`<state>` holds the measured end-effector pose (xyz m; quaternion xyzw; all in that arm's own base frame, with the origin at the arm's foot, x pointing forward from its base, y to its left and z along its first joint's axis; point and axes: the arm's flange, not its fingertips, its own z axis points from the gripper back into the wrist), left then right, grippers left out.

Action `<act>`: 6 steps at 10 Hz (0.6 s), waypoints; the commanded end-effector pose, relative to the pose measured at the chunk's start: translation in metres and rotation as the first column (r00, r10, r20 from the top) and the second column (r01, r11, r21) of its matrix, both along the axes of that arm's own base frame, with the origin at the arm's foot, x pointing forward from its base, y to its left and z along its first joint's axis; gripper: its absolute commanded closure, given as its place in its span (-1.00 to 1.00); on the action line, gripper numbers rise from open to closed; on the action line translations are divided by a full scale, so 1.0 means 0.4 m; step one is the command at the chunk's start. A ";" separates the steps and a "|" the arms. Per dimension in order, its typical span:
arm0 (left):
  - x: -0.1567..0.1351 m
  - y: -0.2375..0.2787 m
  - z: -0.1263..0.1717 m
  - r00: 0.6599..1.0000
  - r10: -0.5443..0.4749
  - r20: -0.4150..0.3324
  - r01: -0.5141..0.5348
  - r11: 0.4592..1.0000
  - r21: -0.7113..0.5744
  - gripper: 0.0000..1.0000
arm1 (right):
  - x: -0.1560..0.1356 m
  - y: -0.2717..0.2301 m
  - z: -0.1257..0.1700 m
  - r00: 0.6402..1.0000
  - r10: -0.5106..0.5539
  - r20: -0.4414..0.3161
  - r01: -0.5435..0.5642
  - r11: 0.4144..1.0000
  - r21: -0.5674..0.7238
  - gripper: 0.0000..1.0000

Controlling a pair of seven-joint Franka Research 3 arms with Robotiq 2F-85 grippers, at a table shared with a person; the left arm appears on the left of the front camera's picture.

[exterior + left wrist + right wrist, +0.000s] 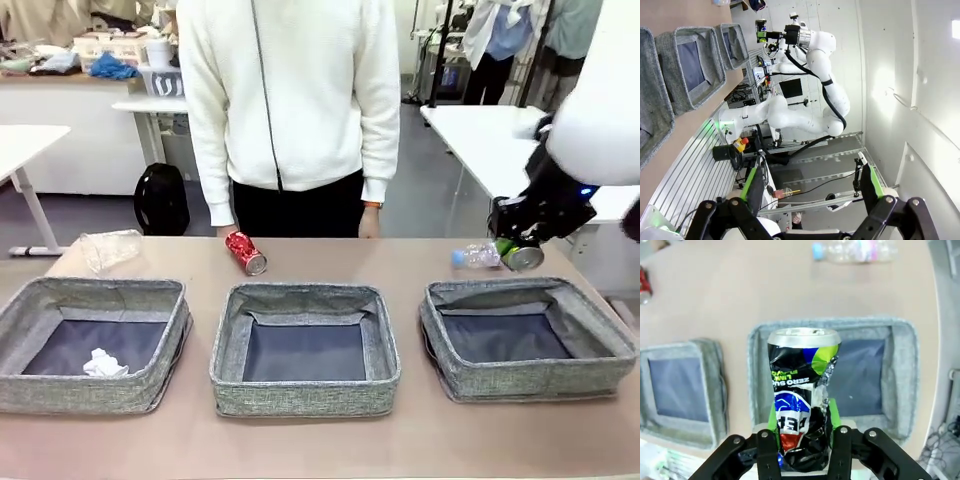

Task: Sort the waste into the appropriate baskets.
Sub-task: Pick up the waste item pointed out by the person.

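My right gripper (pixel 520 250) is shut on a dented dark printed can (pixel 524 258), held over the right basket (pixel 530 378). In the right wrist view the can (pixel 802 385) stands upright between the green pads, with the right basket (pixel 901 385) beneath it. A red can (pixel 245 252), a clear plastic cup and a small pink-labelled bottle (pixel 478 256) lie on the table behind the baskets. A white paper ball (pixel 105 363) sits in the left basket (pixel 90 392). The middle basket (pixel 305 395) holds nothing. My left gripper (pixel 810 200) is open, off the table.
A person in a white top (pixel 290 90) stands at the table's far edge, hands down near the red can. The three baskets stand in a row along the near half of the table (pixel 330 440). The left wrist view looks past the table's side at the robot stand.
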<state>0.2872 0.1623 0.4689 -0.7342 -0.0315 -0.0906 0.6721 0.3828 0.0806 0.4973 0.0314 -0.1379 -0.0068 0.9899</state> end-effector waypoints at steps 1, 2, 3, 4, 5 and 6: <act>0.000 0.006 0.008 1.000 0.006 0.000 -0.006 1.000 -0.013 -1.00 | 0.069 0.010 0.007 1.000 -0.011 -0.013 0.011 1.000 -0.009 1.00; 0.000 0.006 0.008 1.000 0.006 0.000 -0.006 1.000 -0.013 -1.00 | 0.000 0.000 0.000 1.000 0.000 0.000 0.000 1.000 0.000 0.17; 0.000 0.006 0.008 1.000 0.006 0.000 -0.006 1.000 -0.013 -1.00 | -0.012 0.079 0.078 0.998 -0.067 -0.010 0.064 0.984 -0.164 0.17; 0.000 0.006 0.008 1.000 0.006 0.000 -0.006 1.000 -0.013 -1.00 | -0.047 0.159 0.171 0.999 -0.052 -0.012 0.048 0.978 -0.202 0.17; 0.000 0.006 0.008 1.000 0.006 0.000 -0.006 1.000 -0.013 -1.00 | -0.103 0.264 0.281 0.999 -0.005 -0.051 -0.003 0.989 -0.149 0.17; 0.000 0.006 0.008 1.000 0.006 0.000 -0.006 1.000 -0.013 -1.00 | -0.166 0.393 0.389 0.989 -0.147 -0.002 0.142 0.960 -0.239 0.17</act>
